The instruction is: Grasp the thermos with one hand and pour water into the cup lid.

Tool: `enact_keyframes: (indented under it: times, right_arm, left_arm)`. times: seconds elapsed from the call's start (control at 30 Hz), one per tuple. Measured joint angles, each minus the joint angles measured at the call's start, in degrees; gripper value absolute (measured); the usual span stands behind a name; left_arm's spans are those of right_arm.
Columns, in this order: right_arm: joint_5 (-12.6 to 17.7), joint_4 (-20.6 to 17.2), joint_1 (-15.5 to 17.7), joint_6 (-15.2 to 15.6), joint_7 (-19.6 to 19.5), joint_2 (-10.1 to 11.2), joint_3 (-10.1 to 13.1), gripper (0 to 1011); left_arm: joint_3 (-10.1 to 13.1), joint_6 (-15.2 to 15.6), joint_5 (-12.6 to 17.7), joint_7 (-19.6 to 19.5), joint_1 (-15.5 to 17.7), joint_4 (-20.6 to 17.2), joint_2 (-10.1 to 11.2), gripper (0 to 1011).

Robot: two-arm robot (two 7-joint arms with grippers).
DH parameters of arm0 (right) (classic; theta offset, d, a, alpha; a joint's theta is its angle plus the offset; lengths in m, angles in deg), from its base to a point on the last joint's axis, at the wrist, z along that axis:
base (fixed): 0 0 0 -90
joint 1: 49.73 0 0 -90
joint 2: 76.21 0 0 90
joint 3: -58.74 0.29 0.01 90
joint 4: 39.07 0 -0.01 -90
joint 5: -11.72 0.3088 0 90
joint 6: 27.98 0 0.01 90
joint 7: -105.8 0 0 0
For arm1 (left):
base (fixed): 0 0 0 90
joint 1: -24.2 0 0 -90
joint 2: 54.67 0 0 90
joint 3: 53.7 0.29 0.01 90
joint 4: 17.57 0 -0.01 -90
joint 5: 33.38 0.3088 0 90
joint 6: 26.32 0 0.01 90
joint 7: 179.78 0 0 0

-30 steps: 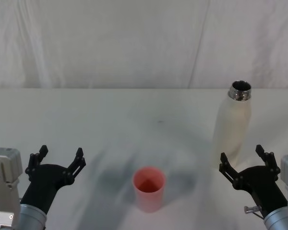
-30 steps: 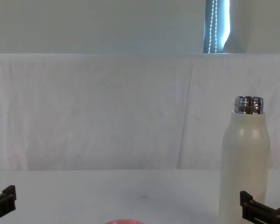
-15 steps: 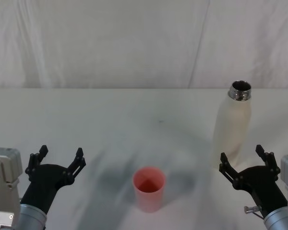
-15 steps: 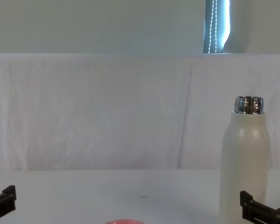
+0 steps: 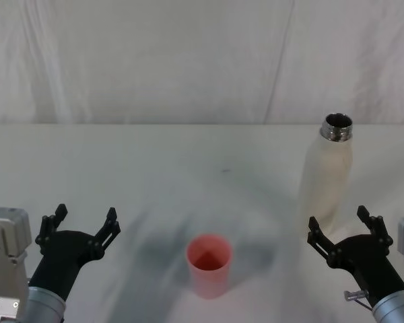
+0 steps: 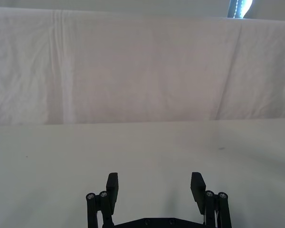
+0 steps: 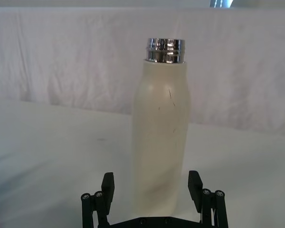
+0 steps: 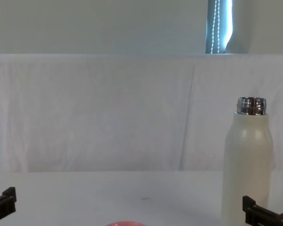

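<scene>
Thermos, tall cream-white bottle with an open steel neck (image 5: 326,176), is seen upright on the white desk (image 5: 188,161) just beyond the spread right gripper (image 5: 342,232), the pink-red cup lid (image 5: 209,264) at centre, the left gripper (image 5: 81,222) likewise spread.

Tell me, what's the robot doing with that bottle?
Nothing is held yet. The right pincer is open, just in front of the upright thermos, lined up to grab it. The left pincer waits open on the other side. The pink cup lid stands on the table between them.
</scene>
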Motion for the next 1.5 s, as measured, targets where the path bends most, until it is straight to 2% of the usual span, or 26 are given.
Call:
enact_keyframes:
  times: [0.37,0.77,1.5]
  right_arm:
    - [2.9,1.4,-1.1,2.3,4.6,-1.3,2.5,1002]
    - [5.3,4.5,-3.6,3.4,7.6,-1.7,3.8,1002]
    - [8.7,8.0,-7.9,4.2,12.1,1.1,2.9,1002]
  left_arm:
    - [0.0,0.0,0.0,0.0,0.0,0.0,0.0,1001]
    - [0.0,0.0,0.0,0.0,0.0,0.0,0.0,1001]
    - [0.0,0.0,0.0,0.0,0.0,0.0,0.0,1001]
